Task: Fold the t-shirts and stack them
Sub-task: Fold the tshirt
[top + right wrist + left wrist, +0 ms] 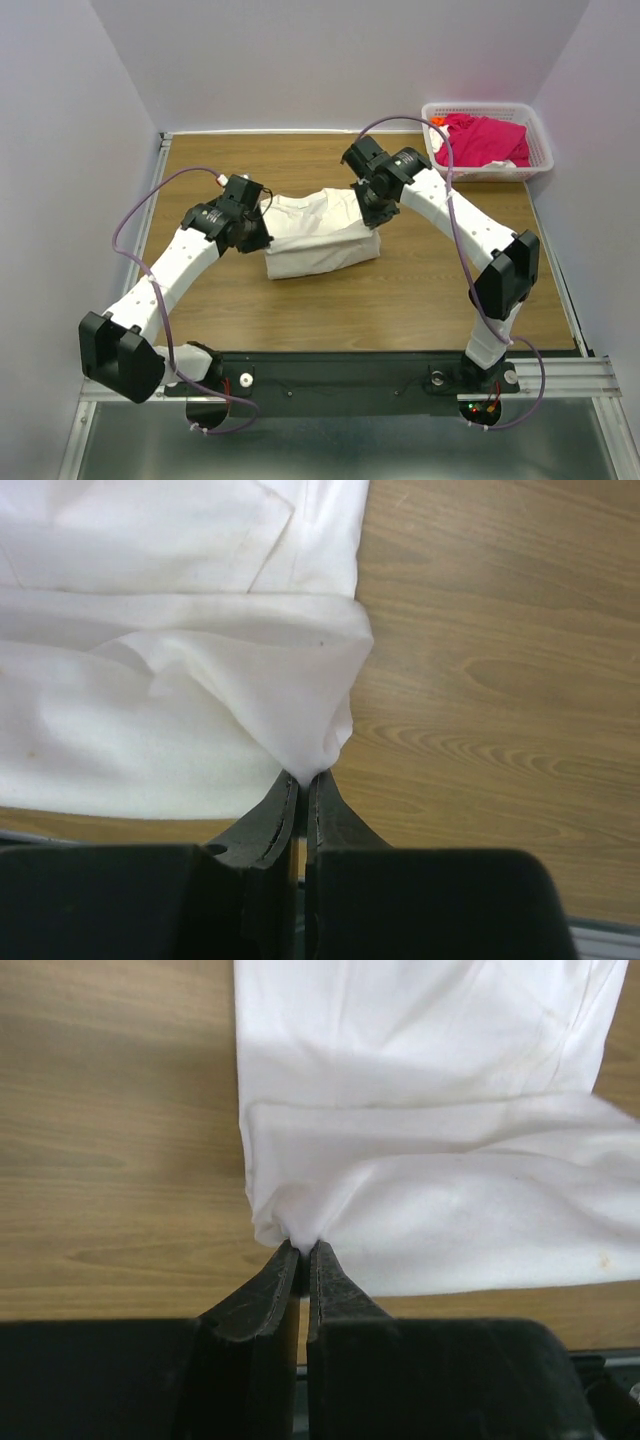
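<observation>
- The off-white t-shirt lies part-folded on the desk, well apart from the basket. The magenta t-shirt sits inside that basket.
- The left claw pinches the shirt corner farther from the basket, and the right claw pinches the nearer one.
- Both pinches look shallow, so uneven pulling could slip a corner free and skew the fold.

On the table a folded t-shirt lies centrally; another t-shirt lies in the far-right basket.
</observation>
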`<state>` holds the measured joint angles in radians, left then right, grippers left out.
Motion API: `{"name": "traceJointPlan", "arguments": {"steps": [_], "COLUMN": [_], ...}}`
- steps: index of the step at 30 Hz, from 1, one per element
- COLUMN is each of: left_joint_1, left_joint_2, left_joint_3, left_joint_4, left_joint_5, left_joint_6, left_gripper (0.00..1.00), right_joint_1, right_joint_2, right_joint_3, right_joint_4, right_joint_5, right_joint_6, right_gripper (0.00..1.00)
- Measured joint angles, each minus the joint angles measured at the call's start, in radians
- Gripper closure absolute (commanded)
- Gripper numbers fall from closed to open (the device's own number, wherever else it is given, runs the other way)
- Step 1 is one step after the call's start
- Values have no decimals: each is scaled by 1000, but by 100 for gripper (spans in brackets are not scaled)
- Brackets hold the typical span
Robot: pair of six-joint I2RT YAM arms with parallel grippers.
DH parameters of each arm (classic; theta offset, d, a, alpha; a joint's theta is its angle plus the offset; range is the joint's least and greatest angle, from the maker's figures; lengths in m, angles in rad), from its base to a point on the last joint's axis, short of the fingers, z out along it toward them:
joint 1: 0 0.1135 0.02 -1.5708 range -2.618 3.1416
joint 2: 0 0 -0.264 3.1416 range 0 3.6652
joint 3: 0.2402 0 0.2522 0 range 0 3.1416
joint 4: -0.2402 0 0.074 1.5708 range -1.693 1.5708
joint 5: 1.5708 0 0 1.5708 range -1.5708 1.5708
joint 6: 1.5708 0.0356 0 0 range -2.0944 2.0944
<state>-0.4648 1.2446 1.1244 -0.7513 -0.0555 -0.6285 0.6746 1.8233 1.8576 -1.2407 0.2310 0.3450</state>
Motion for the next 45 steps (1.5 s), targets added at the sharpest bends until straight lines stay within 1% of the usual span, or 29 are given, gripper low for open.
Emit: {"name": "traceJointPlan", "arguments": {"steps": [6,11,18,23,30,32,33,34,35,37,38,39,40,41,43,45], "left_joint_1": [68,95,154,180,198,199,199,199,200,200,202,204,205,208,211,211], "left_joint_2": [72,138,236,314,458,497,511,526,534,542,542,542,542,539,523,483], "left_joint_3": [58,81,90,108,128,135,138,140,141,142,142,142,142,142,132,111], "left_joint_4": [95,179,269,337,427,444,451,461,469,476,477,481,483,491,509,522], "left_joint_5": [-10,-11,-5,-6,-15,-23,-27,-32,-35,-51,-58,-70,-72,-82,-88,-95], "left_joint_6": [39,78,123,151,185,191,194,196,198,204,204,197,214,211,206,209], "left_gripper": [100,100,100,100,100,99,96,86,79,64,57,39,28,14,12,12], "right_joint_1": [-31,-61,-103,-122,-143,-149,-152,-156,-158,-164,-168,-173,-178,-180,-184,-185], "right_joint_2": [26,53,158,262,366,389,396,400,400,402,403,403,403,399,359,297], "right_joint_3": [14,22,131,233,240,236,225,210,201,192,189,189,188,182,118,30], "right_joint_4": [61,114,186,221,277,293,314,330,341,351,359,363,375,396,450,502], "right_joint_5": [19,28,15,5,-6,-9,-11,-14,-14,-13,-6,-5,-3,-3,-11,-33], "right_joint_6": [-11,-21,-42,-62,-61,-57,-55,-47,-39,-34,-28,-26,-26,-27,-28,-31], "right_gripper": [99,99,99,99,92,79,72,58,53,47,47,47,47,47,46,46]}}
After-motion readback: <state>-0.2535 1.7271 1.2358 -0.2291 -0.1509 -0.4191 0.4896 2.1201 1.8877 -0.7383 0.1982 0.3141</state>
